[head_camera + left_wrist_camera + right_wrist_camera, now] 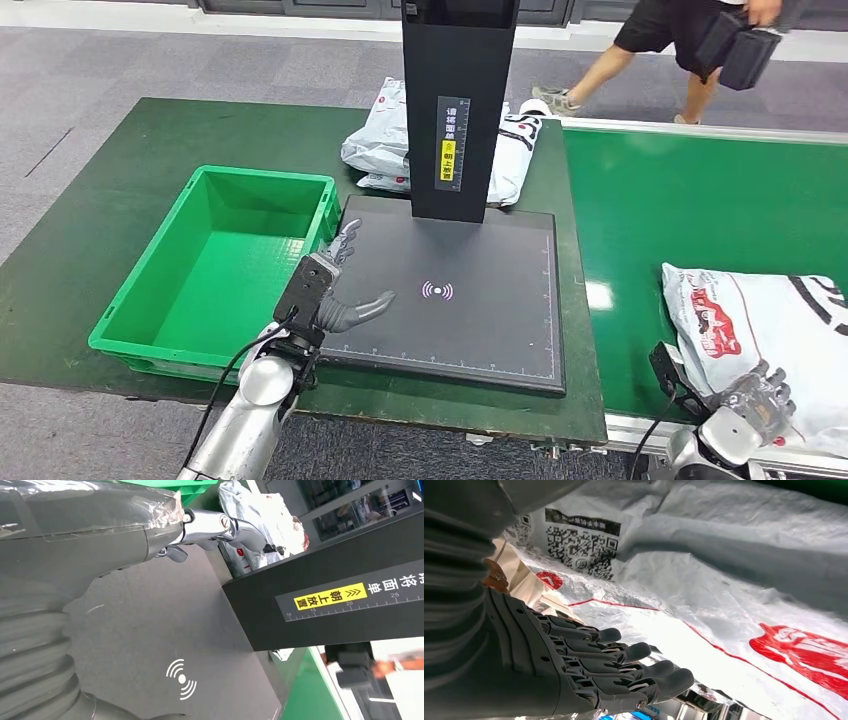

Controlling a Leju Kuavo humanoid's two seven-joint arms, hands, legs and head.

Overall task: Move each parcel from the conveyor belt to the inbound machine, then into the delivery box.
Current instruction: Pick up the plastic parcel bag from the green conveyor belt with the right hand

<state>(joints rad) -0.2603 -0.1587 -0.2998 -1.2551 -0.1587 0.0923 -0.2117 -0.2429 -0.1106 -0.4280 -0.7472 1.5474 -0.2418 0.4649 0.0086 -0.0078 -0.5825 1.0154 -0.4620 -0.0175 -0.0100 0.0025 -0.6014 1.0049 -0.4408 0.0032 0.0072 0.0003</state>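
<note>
A white parcel [770, 320] with red print lies on the green conveyor belt [680, 210] at the right. My right hand [760, 400] is at its near edge, fingers stretched against the wrapper and holding nothing. Up close, the right hand [574, 665] lies alongside the crinkled parcel [724, 580]. My left hand [330, 290] hovers open over the left edge of the black inbound machine platform [460, 300], thumb out. The left hand [100, 540] is empty above the platform [165, 620]. The green delivery box [220, 260] sits empty left of the machine.
The machine's black column [455, 110] rises at the platform's far side. Two more white parcels [385, 140] lie behind it on the dark green table [100, 200]. A person [680, 40] carrying a black case walks past the far end of the belt.
</note>
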